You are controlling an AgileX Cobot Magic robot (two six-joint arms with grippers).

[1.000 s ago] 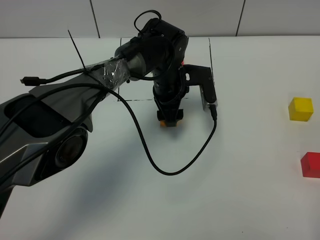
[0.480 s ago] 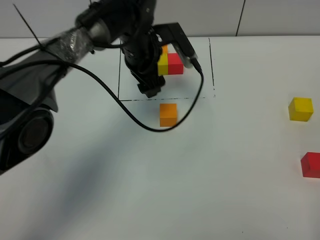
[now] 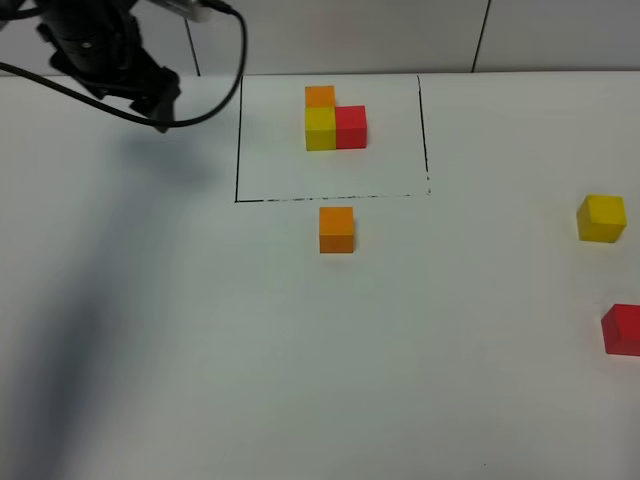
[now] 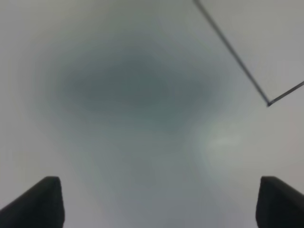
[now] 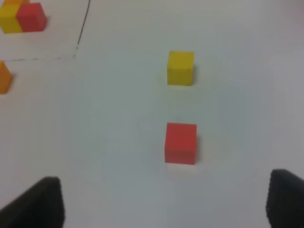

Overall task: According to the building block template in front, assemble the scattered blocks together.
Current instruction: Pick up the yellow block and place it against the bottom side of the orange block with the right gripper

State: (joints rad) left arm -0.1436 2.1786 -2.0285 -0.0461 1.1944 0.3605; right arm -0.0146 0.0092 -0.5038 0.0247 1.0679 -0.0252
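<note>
The template, an L of orange, yellow and red cubes point(image 3: 333, 122), sits inside a drawn black rectangle point(image 3: 238, 140) at the back of the table. A loose orange cube point(image 3: 337, 229) stands just in front of the rectangle's near line. A loose yellow cube point(image 3: 601, 218) and a loose red cube point(image 3: 622, 329) stand far right. My left gripper point(image 3: 160, 105) is at the back left, open and empty, seen in the left wrist view point(image 4: 161, 204). My right gripper point(image 5: 166, 204) is open and empty, hovering short of the red cube point(image 5: 180, 142), with the yellow cube point(image 5: 180, 68) beyond.
The white table point(image 3: 300, 380) meets a tiled wall point(image 3: 350, 30) at the back. The left wrist view shows a corner of the black rectangle point(image 4: 268, 102). The right wrist view shows the template point(image 5: 23, 16) and the orange cube point(image 5: 4, 76) at its edge.
My left gripper has let go of the orange cube in front of the rectangle and has drawn back up and away to the back left.
</note>
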